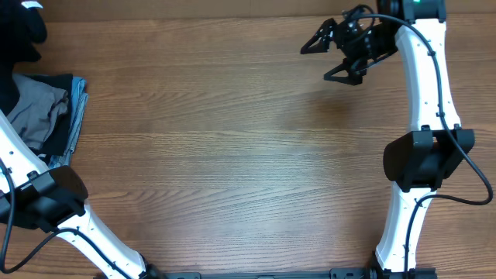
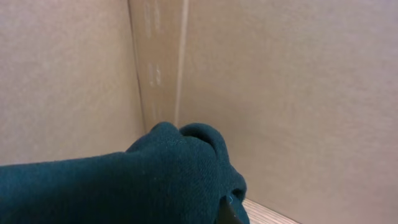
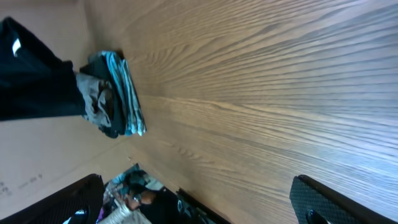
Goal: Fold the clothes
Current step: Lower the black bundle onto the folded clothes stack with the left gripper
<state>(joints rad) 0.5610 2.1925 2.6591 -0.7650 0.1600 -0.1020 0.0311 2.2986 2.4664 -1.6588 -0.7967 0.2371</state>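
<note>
No text can be read anywhere.

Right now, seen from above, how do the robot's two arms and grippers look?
The left arm and the right arm are white tubes, each with a bulky black joint housing midway and thin black cables alongside. The right gripper is black, with two angular pointed fingers. A green light glows at the right arm's far end.

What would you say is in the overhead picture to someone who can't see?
A wooden table seen from above. A black shirt is bunched in the top left corner, beside a folded stack of other clothes. The right gripper hangs open at top right.
</note>
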